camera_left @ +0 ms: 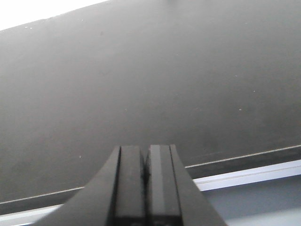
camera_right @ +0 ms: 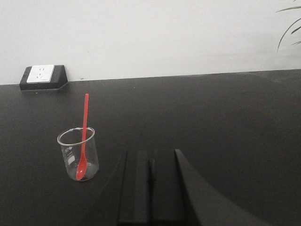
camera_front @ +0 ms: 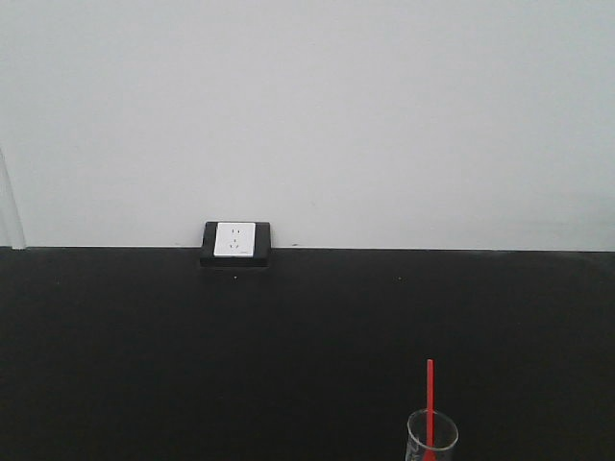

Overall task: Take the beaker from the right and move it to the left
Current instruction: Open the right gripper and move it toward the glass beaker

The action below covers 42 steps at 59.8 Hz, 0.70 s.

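Observation:
The beaker (camera_right: 78, 154) is small clear glass and stands upright on the black table (camera_right: 211, 122), with a red spoon-like rod (camera_right: 84, 134) leaning out of it. The front view catches only its rim and rod, the beaker (camera_front: 432, 437) being at the bottom edge, right of centre. My right gripper (camera_right: 150, 155) is shut and empty, low over the table, to the right of the beaker and apart from it. My left gripper (camera_left: 145, 149) is shut with nothing in it, over bare black tabletop near the table's front edge (camera_left: 244, 165).
A white wall socket in a black housing (camera_front: 235, 243) sits at the back of the table against the white wall; the right wrist view shows the socket (camera_right: 43, 77) at far left. Plant leaves (camera_right: 290, 23) hang in at the upper right.

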Motion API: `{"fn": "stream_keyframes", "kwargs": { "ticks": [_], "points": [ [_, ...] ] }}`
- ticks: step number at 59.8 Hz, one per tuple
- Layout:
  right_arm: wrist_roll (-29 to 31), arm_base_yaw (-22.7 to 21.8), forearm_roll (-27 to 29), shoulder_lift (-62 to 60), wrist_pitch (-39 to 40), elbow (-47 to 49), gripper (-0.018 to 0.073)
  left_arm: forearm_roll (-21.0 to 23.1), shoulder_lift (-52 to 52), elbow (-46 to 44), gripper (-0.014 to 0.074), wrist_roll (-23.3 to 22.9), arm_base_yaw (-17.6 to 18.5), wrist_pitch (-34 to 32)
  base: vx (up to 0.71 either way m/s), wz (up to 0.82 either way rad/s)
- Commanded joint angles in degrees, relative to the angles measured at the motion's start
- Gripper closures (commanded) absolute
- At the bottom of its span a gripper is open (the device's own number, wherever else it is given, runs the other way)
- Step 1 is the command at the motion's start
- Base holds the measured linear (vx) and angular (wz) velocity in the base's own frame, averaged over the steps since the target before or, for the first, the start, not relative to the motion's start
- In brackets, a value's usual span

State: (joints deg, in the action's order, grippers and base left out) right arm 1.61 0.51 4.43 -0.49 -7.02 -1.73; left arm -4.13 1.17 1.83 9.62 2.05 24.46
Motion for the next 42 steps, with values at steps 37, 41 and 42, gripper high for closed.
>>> {"fn": "stream_keyframes", "kwargs": {
  "ticks": [37, 41, 42],
  "points": [
    [2.9, -0.1, -1.0, 13.1, 13.7, 18.8, 0.0567, 0.0, 0.4, 1.1, 0.0603, -0.1, 0.4, -4.4, 0.00, 0.00],
    [3.7, -0.1, -0.8, 18.1, 13.7, 23.1, 0.0567, 0.0, 0.4, 1.1, 0.0603, -0.1, 0.4, -4.4, 0.00, 0.00],
    [3.6, -0.1, -0.7, 19.9, 13.8, 24.0, 0.0567, 0.0, 0.4, 1.1, 0.0603, -0.1, 0.4, -4.4, 0.00, 0.00]
  ]
}}
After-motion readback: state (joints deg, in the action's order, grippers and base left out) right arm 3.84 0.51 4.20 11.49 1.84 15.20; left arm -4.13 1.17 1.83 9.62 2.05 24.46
